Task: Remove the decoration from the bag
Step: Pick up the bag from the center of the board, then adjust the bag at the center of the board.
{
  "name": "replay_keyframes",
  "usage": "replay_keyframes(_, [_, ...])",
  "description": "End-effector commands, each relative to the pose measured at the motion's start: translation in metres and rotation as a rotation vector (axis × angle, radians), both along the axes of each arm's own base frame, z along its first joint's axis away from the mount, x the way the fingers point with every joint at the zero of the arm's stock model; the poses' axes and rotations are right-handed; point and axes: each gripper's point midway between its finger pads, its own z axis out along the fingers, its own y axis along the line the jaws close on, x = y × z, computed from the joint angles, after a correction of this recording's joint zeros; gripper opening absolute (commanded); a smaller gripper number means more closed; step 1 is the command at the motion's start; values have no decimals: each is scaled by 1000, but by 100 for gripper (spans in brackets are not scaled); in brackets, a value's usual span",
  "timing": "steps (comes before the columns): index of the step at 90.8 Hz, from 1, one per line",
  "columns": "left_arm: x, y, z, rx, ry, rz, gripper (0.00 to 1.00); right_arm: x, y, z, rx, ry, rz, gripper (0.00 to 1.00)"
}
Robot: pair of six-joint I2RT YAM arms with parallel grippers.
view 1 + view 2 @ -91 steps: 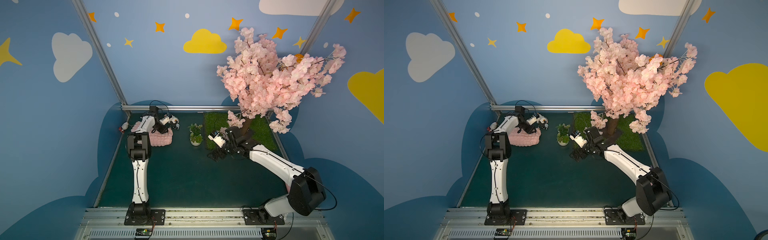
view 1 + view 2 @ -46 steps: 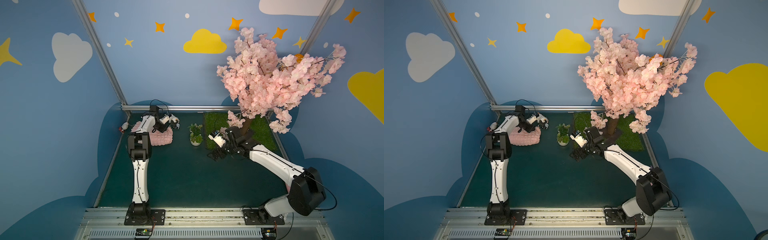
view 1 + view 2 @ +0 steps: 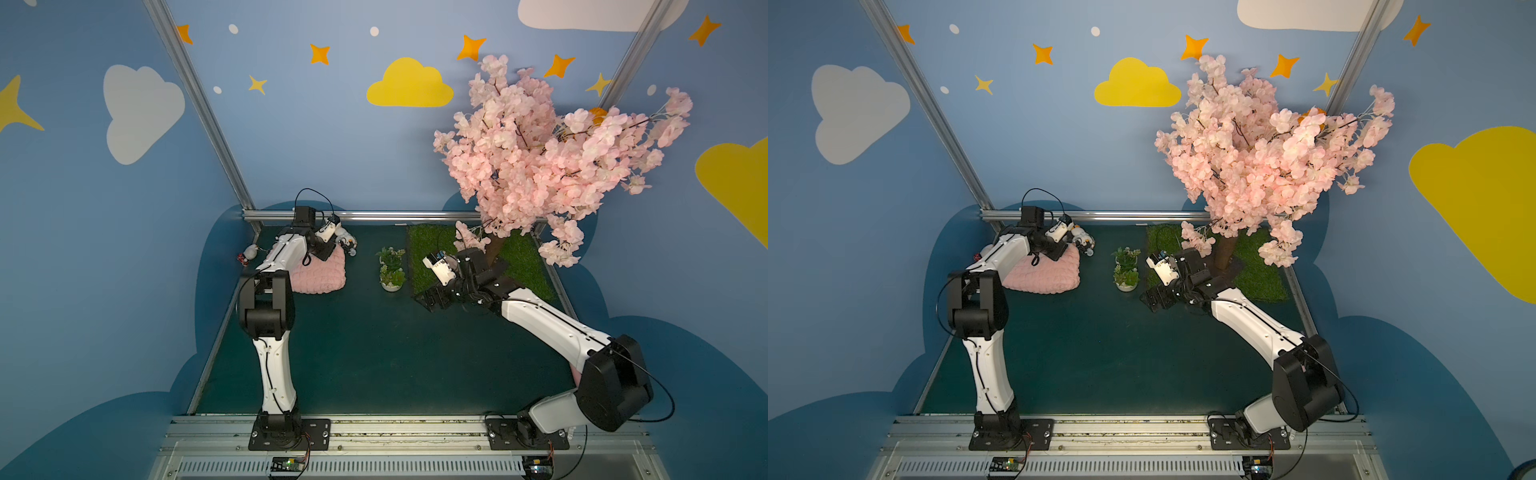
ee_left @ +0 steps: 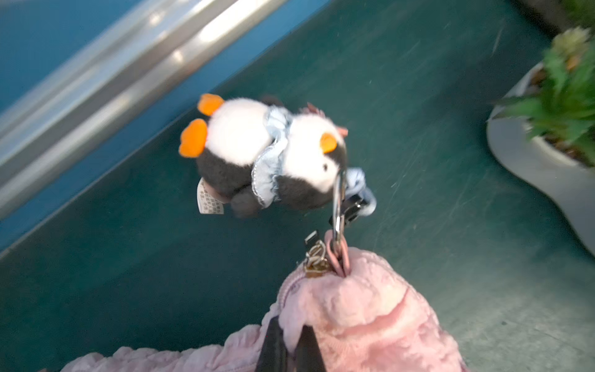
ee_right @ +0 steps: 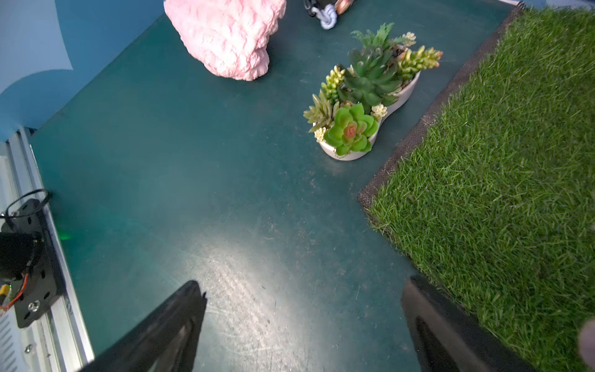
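The pink quilted bag (image 4: 360, 315) lies at the back left of the dark green floor, seen in both top views (image 3: 322, 276) (image 3: 1046, 276). A plush penguin decoration (image 4: 264, 151) hangs from a metal clip (image 4: 337, 206) hooked through the bag's corner loop, beside the zip pull. It lies just beyond the bag (image 3: 347, 241) (image 3: 1082, 241). My left gripper (image 4: 291, 338) is shut on a fold of the bag's plush near that corner. My right gripper (image 5: 302, 285) stands open and empty over bare floor (image 3: 432, 297), apart from the bag (image 5: 225, 35).
A white pot of succulents (image 3: 391, 272) (image 5: 363, 103) stands between the arms. A grass mat (image 5: 499, 161) with a pink blossom tree (image 3: 540, 166) fills the back right. A metal rail (image 4: 96, 80) runs along the back wall. A small white object (image 3: 250, 252) lies at the left edge.
My left gripper has closed on the bag's plush near its corner. The right arm has hardly moved.
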Motion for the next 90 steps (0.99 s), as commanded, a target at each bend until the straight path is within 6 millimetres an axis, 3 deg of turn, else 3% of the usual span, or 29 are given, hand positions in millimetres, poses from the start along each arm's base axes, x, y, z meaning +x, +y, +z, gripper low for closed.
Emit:
replay_keyframes(1, [4, 0, 33, -3, -128, 25, 2, 6, 8, 36, 85, -59, -3, 98])
replay_keyframes(22, [-35, -12, 70, -51, -254, 34, 2, 3, 13, 52, 130, -61, 5, 98])
replay_keyframes(41, [-87, -27, 100, -90, -379, 44, 2, -13, 17, 61, 150, -71, 42, 98])
replay_keyframes(55, [-126, -37, 105, -88, -413, 28, 2, -30, 17, 66, 139, -89, 91, 98])
replay_keyframes(69, [-168, -41, 125, -106, -466, 1, 2, -44, 15, 71, 147, -102, 125, 98])
replay_keyframes(90, [-237, -79, 131, -164, -493, -177, 2, -62, 12, 80, 155, -134, 147, 98])
